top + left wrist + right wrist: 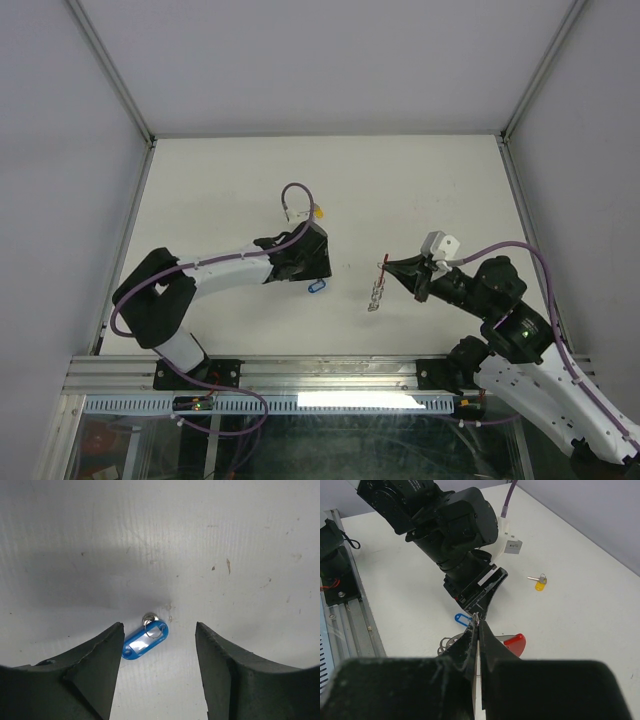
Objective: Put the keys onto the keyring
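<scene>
Left gripper [159, 628]: open, holding nothing. It points down at the table, and both dark fingers [92, 672] show in its wrist view with a wide gap between them.
Right gripper [477, 626]: shut on the keyring, fingers pressed together with only a thin silvery sliver showing between the tips. It is held high and nearly level, pointing toward the table centre, facing the left gripper.
Table [230, 190]: white, scuffed and speckled. Both arms reach in from the near edge.
Keyring [515, 643]: pinched in the right gripper. The curved red tab sticks out on one side of the fingers and loops of silvery ring on the other.
Chain [375, 298]: trails from the keyring toward the near edge, just beside the right gripper's tips. It hangs above the table.
Blue key [145, 640]: flat on the table in the gap between the left gripper's fingers and touching neither. It lies nearer that view's left-hand finger and aslant, its small metal part at the far end. In the top view it sits just off the left gripper on the near side, between the two grippers.
Yellow key [540, 584]: flat on the table beyond the left gripper, on its far side. It is apart from the blue key and well apart from the keyring.
Keys vs keyring: neither key is on the ring.
</scene>
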Controlling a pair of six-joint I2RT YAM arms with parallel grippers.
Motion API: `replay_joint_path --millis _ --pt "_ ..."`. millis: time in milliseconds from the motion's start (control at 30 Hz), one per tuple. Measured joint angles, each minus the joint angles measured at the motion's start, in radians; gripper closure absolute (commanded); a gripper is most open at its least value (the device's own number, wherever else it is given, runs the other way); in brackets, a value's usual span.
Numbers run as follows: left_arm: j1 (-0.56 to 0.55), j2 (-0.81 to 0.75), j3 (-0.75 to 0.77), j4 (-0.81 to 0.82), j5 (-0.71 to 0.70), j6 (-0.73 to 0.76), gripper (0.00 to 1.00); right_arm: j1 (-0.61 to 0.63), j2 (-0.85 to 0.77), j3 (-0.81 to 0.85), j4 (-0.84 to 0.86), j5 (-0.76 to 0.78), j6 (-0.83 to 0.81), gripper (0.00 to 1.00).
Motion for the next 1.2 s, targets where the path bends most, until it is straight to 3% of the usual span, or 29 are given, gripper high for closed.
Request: replay_joint_path --millis 467,1200 --pt "-0.088 0.098 0.109 -0.127 -0.098 -0.051 0.46 0.0 -0.008 -0.013 0.0 0.0 0.0 1.0" --pt "-0.114 0.164 0.16 -0.189 -0.155 -0.049 0.66 0.0 -0.039 -0.03 0.0 0.0 0.0 1.0"
